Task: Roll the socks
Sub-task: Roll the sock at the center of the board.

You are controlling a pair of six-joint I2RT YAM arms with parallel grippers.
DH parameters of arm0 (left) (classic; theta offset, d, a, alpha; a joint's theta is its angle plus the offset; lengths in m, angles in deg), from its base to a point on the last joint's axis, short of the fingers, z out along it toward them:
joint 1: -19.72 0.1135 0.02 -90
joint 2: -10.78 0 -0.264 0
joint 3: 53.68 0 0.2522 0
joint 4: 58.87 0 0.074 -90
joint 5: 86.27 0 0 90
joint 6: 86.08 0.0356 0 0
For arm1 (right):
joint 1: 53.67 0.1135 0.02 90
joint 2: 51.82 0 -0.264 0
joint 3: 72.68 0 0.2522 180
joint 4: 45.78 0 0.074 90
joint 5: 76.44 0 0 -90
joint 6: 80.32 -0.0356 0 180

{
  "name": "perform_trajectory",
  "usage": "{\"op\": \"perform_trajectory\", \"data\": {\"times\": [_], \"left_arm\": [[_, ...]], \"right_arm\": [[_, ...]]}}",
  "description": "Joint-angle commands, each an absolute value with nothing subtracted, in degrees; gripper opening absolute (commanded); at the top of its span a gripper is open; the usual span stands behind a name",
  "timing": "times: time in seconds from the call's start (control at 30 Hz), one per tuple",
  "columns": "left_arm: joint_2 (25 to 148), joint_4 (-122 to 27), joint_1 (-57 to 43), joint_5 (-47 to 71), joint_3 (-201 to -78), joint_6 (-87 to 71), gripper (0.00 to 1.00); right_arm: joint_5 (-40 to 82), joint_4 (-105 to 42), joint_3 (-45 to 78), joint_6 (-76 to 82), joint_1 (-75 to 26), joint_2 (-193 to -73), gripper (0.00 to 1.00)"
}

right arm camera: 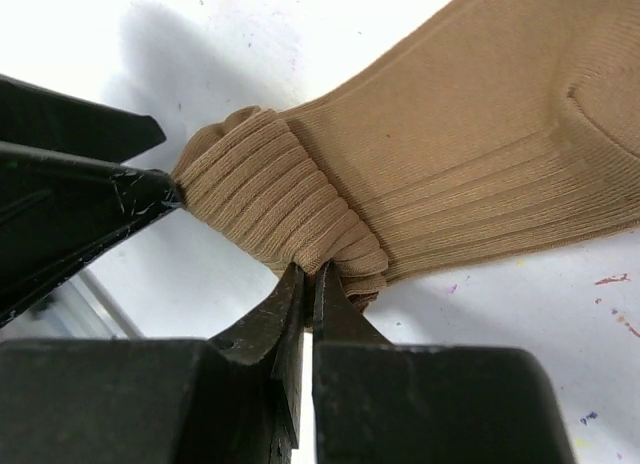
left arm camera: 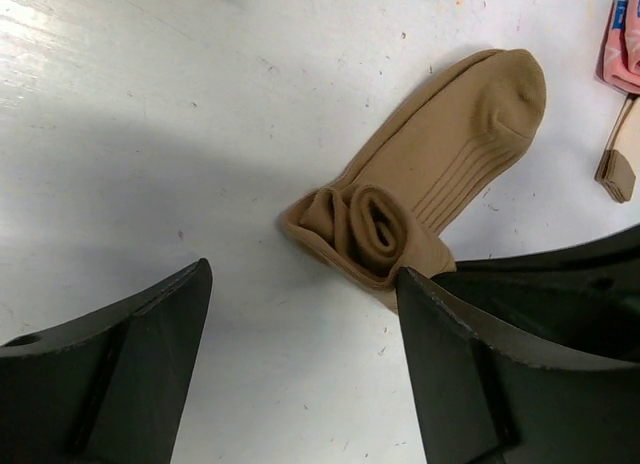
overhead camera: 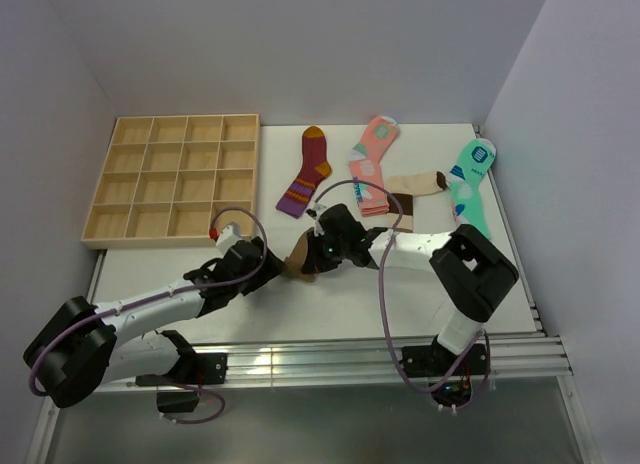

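White scuffed bench (overhead camera: 330, 304), pale walls (overhead camera: 300, 44) — left wrist view shows left pincer (left arm camera: 305, 272) agape beside the half-rolled brown sock (left arm camera: 450, 144); right wrist view — right pincer (right arm camera: 308, 284) pinching its roll

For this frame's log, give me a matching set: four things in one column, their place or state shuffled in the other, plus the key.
Things:
1. brown sock
2. striped sock
3. mint sock
4. left gripper

Place or state:
A. open wide
B. flat, nearest the tray
C. farthest right
D. partly rolled, pinched by right gripper

Pairs: 1-D, 2-B, 3-C, 4-A
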State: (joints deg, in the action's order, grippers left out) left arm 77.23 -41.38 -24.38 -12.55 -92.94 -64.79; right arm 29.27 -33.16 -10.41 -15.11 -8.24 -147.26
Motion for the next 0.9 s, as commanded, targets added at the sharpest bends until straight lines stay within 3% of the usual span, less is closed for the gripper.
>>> {"op": "perform_trajectory", "data": {"times": [0.0, 0.37, 0.87], "left_arm": [[76.3, -44.6, -24.7, -13.7, -91.8, -65.1, 0.79], [79.7, -53.0, -24.8, -11.3, -91.3, -63.1, 0.79], [88.1, -56.5, -24.8, -10.1, -93.7, -61.3, 0.78]], "right_arm": [[37.5, -29.4, -10.1, -18.4, -11.3, -150.1, 0.0], [48.2, -35.9, -13.2, -25.9, -16.6, -154.5, 0.0], [51.8, -42.7, -17.9, -31.7, -21.1, -158.5, 0.0]]}}
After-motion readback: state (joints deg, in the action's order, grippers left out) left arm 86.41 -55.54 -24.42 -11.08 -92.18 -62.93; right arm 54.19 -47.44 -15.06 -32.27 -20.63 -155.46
